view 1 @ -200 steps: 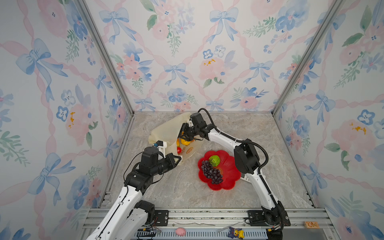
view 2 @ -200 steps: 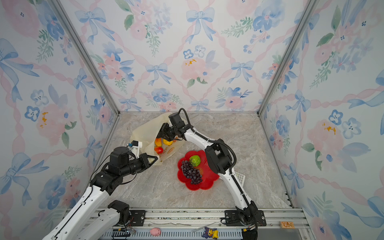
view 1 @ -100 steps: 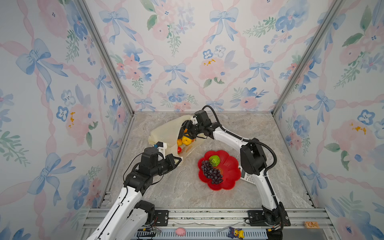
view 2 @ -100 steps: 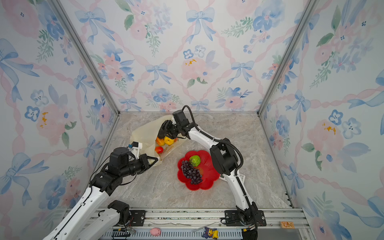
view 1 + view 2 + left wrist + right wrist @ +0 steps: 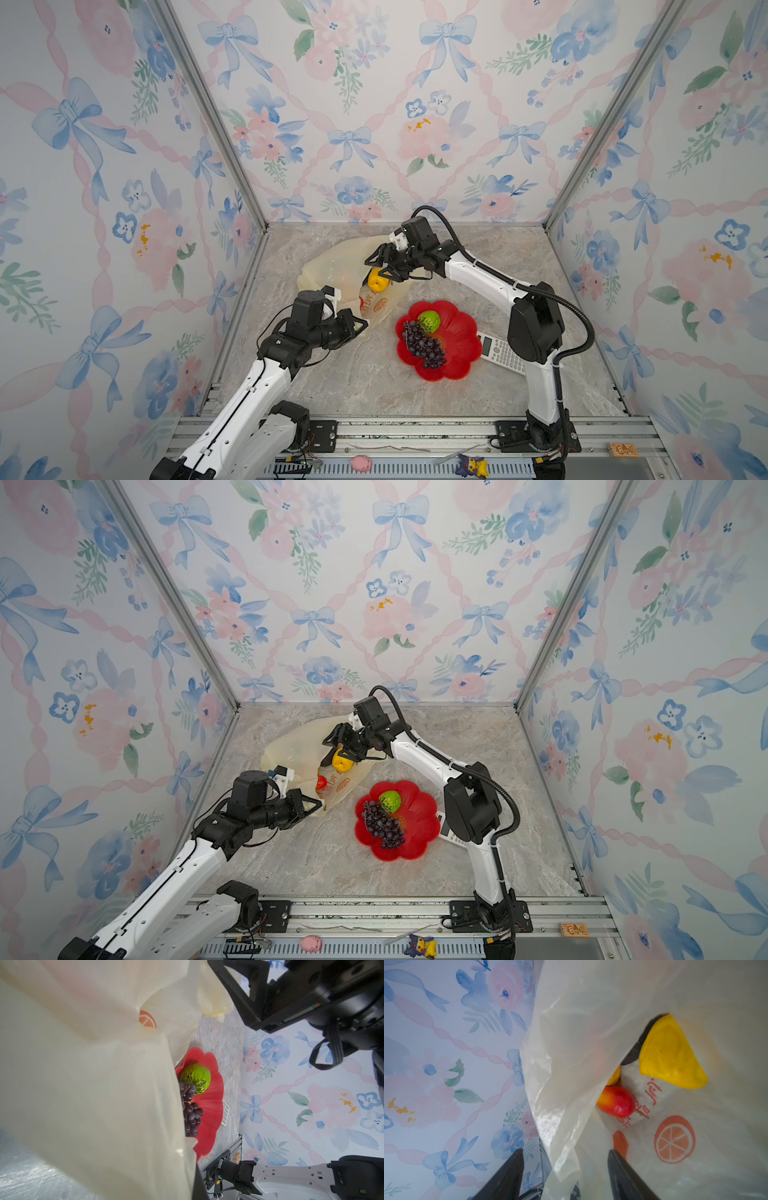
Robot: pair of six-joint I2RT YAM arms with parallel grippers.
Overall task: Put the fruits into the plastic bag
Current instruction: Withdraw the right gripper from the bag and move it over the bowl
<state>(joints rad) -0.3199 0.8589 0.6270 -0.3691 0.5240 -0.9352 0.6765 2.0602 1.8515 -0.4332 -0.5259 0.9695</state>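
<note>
Obscured: the plastic bag (image 5: 328,266) veils most of its contents. In the left wrist view its film covers the left half of the frame and hides the fingers. In the right wrist view a dark shape (image 5: 636,1051) behind the yellow lumpy fruit (image 5: 377,282) cannot be identified.

Containers: the bag lies on the tabletop (image 5: 374,386) toward the back left, mouth facing the dish. Inside it are the yellow lumpy fruit at the mouth and a red-yellow mango (image 5: 616,1103) deeper in. The red dish (image 5: 461,332) holds the green ball (image 5: 429,321) and the grape bunch (image 5: 424,345), touching each other.

Grippers: the left gripper (image 5: 359,326) is clamped on the bag's near edge. The right gripper (image 5: 376,268) hovers at the bag mouth above the yellow fruit, jaws apart and gripping nothing; a fold of film runs between them.

Surroundings: a calculator (image 5: 503,353) lies beside the dish, partly covered by its rim and the right arm.
</note>
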